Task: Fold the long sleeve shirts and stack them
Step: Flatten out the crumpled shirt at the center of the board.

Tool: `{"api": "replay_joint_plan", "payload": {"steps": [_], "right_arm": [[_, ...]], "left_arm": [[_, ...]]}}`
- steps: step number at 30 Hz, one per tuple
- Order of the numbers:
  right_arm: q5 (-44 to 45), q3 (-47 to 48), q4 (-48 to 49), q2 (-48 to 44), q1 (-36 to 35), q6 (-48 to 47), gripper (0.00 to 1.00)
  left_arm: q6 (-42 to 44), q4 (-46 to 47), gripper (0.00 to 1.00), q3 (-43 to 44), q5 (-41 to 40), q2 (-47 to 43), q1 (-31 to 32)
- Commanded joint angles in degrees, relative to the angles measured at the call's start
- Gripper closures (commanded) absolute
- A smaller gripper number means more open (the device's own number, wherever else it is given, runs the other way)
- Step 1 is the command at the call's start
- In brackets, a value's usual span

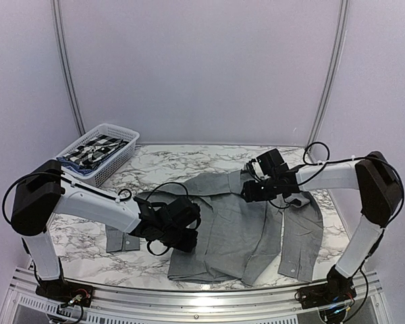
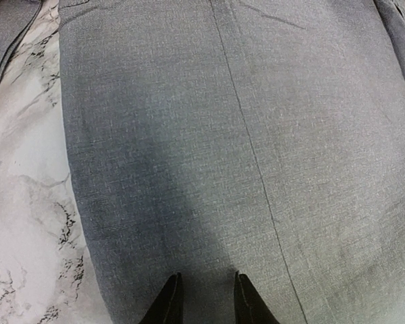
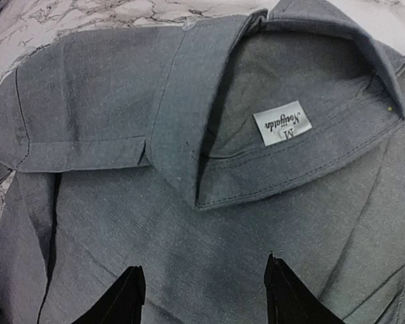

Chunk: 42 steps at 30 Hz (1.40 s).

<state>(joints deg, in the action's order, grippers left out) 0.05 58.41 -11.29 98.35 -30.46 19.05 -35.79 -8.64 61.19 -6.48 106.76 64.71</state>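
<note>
One long sleeve shirt, plain mid-grey, lies spread on the marble table with its collar toward the back. A white size label shows inside the collar. My left gripper hovers low over the shirt's left half; its fingers stand a little apart, with flat cloth beneath and nothing between them. My right gripper is open just below the collar, jaws wide over the cloth and holding nothing.
A white basket at the back left holds checked black-and-white fabric. One grey sleeve lies out to the left and the other sleeve runs down the right side. Curtain walls close in the table.
</note>
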Motion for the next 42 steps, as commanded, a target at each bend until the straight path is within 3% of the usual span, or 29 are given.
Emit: {"api": "replay_joint_plan", "payload": {"steps": [1, 10, 19, 31, 37, 42], "right_arm": [[-3.2, -0.5, 5.9, 1.7, 0.0, 2.3, 0.44], [-0.7, 1.8, 5.1, 8.0, 0.0, 3.5, 0.55], [6.4, 6.0, 7.1, 11.6, -0.1, 3.5, 0.56], [11.5, 25.0, 7.0, 23.1, 0.5, -0.3, 0.53], [7.5, 40.6, 5.8, 32.5, 3.4, -1.4, 0.51], [2.7, 52.2, 1.6, 38.0, 5.2, -3.1, 0.43]], "left_arm": [[-0.7, -3.2, 0.74, -1.7, 1.8, 0.6, 0.5], [-0.8, -3.2, 0.74, -2.2, 1.6, 0.5, 0.5], [-0.8, -3.2, 0.74, -1.9, 1.8, 1.0, 0.5], [-0.8, -3.3, 0.74, -2.6, 2.2, 0.5, 0.5], [-1.0, -3.4, 0.74, -2.6, 2.4, 0.1, 0.5], [-1.2, -3.5, 0.74, -2.2, 1.8, -0.4, 0.5]]}}
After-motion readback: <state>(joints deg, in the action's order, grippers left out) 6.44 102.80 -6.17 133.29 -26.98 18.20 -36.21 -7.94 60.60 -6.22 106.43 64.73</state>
